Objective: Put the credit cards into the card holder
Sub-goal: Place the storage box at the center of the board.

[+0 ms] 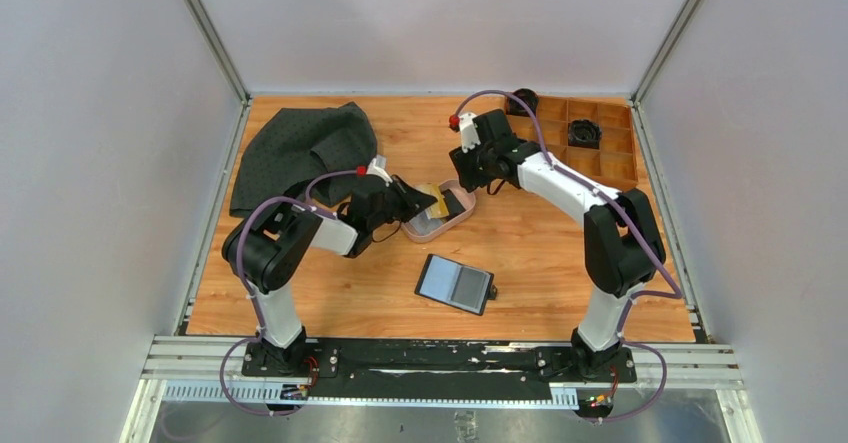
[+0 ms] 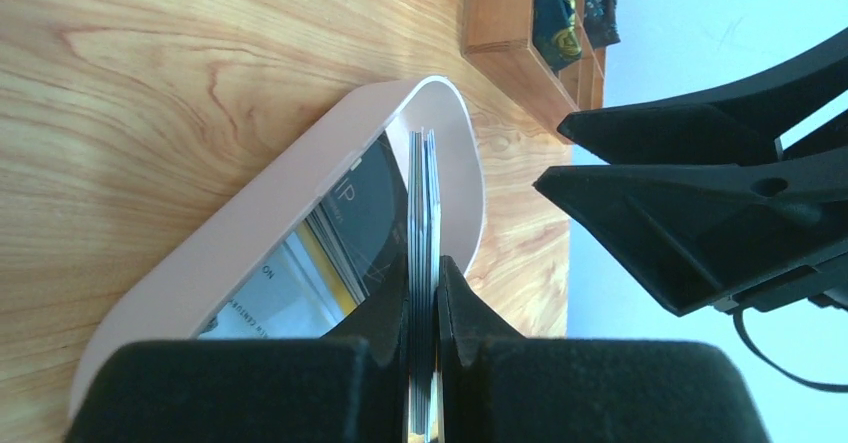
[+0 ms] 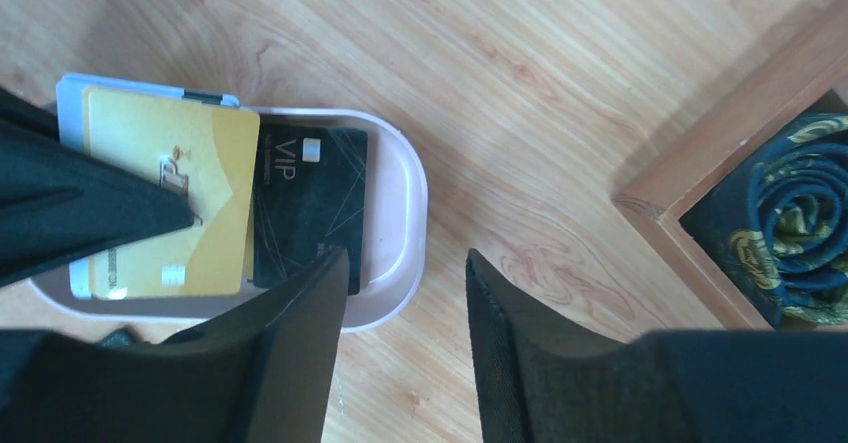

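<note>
With the left end effector (image 2: 425, 268) clenched on a stack of credit cards (image 2: 421, 193) over the pink tray (image 2: 250, 225) and the right end effector (image 3: 405, 258) released, empty beside it, best lift the stack level, clear of the rim, toward the card holder (image 1: 455, 283) lying open on the bench (image 1: 330, 298)

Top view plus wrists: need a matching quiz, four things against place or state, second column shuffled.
Things:
1. card holder
2. black VIP card
3. left gripper
4. right gripper

Place or state:
A. open and empty, at the end of the tray
B. lying in the pink tray
C. spread open on the table, between the two arms
D. shut on a stack of credit cards, seen edge-on

Pairs: 1-C, 2-B, 3-D, 4-A
</note>
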Controlling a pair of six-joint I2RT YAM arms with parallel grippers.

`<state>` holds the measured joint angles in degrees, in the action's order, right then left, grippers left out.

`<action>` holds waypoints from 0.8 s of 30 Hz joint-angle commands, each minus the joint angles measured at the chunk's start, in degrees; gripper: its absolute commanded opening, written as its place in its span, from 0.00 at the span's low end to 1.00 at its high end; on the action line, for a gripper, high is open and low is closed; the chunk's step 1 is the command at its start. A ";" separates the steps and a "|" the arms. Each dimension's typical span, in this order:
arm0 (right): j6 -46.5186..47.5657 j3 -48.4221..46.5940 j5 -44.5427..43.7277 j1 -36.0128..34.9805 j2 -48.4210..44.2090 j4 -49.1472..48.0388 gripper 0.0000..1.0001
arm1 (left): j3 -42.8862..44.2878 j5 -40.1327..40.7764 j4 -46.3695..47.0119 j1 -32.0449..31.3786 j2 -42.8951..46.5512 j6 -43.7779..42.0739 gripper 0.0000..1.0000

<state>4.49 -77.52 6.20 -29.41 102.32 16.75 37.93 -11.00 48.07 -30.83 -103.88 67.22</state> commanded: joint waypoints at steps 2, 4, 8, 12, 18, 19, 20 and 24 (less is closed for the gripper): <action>5.04 -0.83 10.56 2.67 -2.36 3.86 0.54 | 0.56 -3.58 -0.96 1.30 2.36 -6.36 0.00; 6.45 -0.64 13.12 3.47 -3.38 4.02 0.56 | 0.43 -4.88 -1.30 1.83 2.85 -7.96 0.00; 11.66 -0.19 20.16 5.79 -5.70 5.39 0.57 | -0.08 -7.48 -1.96 2.75 4.69 -11.32 0.00; 16.35 -0.25 27.83 8.61 -8.27 7.44 0.60 | -0.55 -9.91 -2.02 3.07 6.87 -14.70 0.00; 22.38 -0.97 36.20 10.86 -11.67 8.87 0.61 | -0.81 -12.60 -1.85 3.22 9.32 -20.30 0.00; 23.27 -1.36 36.78 10.87 -12.24 8.91 0.62 | -0.84 -12.87 -1.84 3.30 9.72 -21.41 0.00; 24.09 -1.83 37.56 10.86 -12.73 8.83 0.62 | -0.82 -13.06 -1.84 3.46 10.13 -22.48 0.00; 23.49 -5.12 42.65 10.82 -10.16 8.73 0.77 | -0.82 -13.61 -1.84 4.35 10.65 -27.23 0.00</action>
<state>25.80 -78.63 41.01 -18.96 91.00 24.05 37.80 -22.90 45.67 -27.62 -94.91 46.76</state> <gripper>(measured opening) 0.705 0.049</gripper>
